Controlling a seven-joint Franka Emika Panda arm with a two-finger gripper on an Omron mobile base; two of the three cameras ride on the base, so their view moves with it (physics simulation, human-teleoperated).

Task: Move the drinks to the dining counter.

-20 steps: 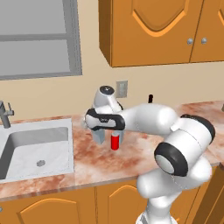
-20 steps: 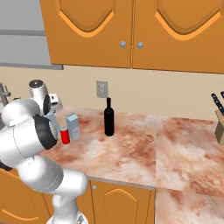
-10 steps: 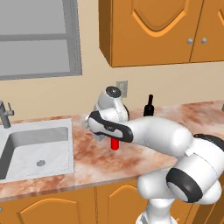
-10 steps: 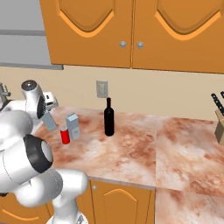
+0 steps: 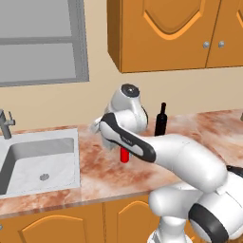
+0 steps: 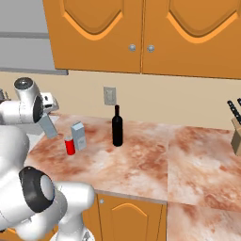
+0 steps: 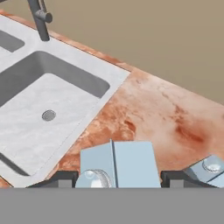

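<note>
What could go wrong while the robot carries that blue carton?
The gripper holds the carton tilted, up off the counter near the sink, so it could slip out and fall. The red can and the other carton stand close by, so a low swing might knock them over.
</note>
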